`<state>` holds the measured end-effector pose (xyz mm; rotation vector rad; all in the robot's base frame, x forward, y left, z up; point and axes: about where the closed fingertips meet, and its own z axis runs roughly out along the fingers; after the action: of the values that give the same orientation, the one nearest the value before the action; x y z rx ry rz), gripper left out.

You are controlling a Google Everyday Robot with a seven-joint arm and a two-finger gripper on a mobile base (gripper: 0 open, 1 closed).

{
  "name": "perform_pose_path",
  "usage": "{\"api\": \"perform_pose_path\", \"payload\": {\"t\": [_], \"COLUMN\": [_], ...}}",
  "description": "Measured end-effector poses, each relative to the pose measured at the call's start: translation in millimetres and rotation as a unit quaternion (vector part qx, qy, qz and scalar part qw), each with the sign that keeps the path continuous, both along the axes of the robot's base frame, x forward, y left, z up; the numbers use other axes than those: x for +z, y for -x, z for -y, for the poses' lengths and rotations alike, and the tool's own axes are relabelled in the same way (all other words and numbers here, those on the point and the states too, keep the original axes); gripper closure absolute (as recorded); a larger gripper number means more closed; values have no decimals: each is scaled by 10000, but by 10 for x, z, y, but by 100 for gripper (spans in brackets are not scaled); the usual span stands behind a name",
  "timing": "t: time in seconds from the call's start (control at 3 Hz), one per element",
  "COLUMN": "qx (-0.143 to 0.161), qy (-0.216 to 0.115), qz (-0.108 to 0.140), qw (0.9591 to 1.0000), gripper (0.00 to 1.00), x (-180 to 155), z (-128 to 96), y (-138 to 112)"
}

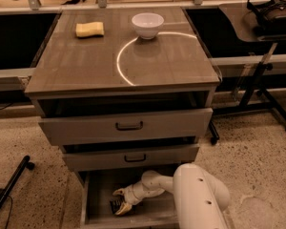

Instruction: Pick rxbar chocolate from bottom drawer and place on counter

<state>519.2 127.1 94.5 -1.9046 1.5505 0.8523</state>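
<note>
Rxbar chocolate [114,205]: small dark flat bar on the floor of the bottom drawer, left of centre and towards the front. A good part shows, the rest is covered by the gripper, and its print is unreadable.
Gripper [120,201]: pale, low inside the bottom drawer, right at the bar and overlapping it. Whether it grasps the bar or only hovers at it cannot be told.
Arm [200,197]: thick white link that comes in from the lower right and bends left into the drawer. Its lower part is cut off by the frame edge.
Bottom drawer [89,199]: lowest of three, open. Its front edge lies at the bottom of the frame, and its right side is hidden behind the arm.
Middle drawer [167,155]: slightly open, with a black handle.
Top drawer [86,128]: further open, with a black handle and a dark interior.
Counter [81,66]: grey-brown wood-grain top with a bright curved light arc [120,63].
Yellow sponge [90,29]: back left of the counter.
White bowl [148,24]: back centre of the counter, at the upper end of the arc.
Side table [243,20]: at the right, carrying a dark headset-like item [274,11] that is partly cut off.
</note>
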Motion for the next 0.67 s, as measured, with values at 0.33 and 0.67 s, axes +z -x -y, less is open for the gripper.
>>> {"api": "perform_pose_path", "payload": {"t": [0.33,0.67], "qx": [34,72], "qy": [-20,-70], "qz": [47,160], "qw": [10000,9998], "gripper": [94,100], "x": [74,161], "z": [19,74], "y": [-7,-30]}}
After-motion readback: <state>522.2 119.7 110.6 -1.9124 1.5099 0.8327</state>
